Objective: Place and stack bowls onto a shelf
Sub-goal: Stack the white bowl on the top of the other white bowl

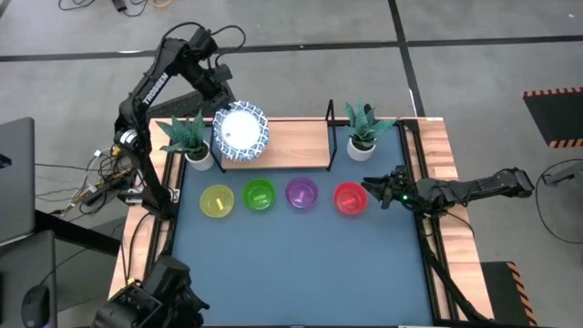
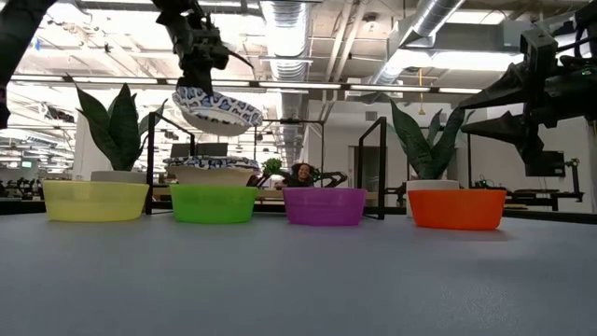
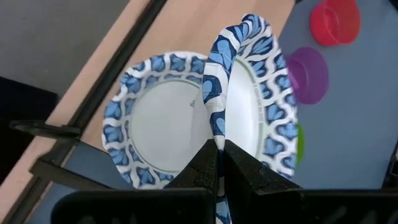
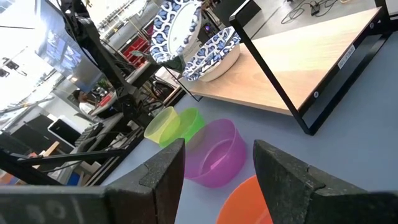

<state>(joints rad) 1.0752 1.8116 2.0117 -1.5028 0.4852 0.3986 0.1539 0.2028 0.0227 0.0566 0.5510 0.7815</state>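
My left gripper (image 3: 219, 149) is over the left end of the light-wood shelf (image 1: 291, 141), shut on a white bowl with a blue-patterned rim (image 2: 216, 107). That bowl hangs tilted above another patterned bowl (image 3: 158, 124) sitting on the shelf board. The yellow (image 1: 217, 200), green (image 1: 259, 195), purple (image 1: 301, 193) and red (image 1: 349, 199) small bowls stand in a row on the blue tabletop in front of the shelf. My right gripper (image 1: 375, 189) is open just right of the red bowl, touching nothing. My left gripper pinches the patterned bowl's rim (image 3: 213, 118) between its two fingers, one on the inner side and one on the outer. The fingers come from above, pointing down. The bowl is lifted clear and tilted, hanging below the fingers (image 2: 201, 56) just over the bowl on the shelf.
Two potted plants stand at the shelf's ends, one at the left (image 1: 187, 137) and one at the right (image 1: 363, 128). A black frame upright (image 1: 331, 137) rises from the shelf. Open blue tabletop (image 1: 301, 264) lies nearer than the small bowls. A person (image 2: 300, 173) sits far behind.
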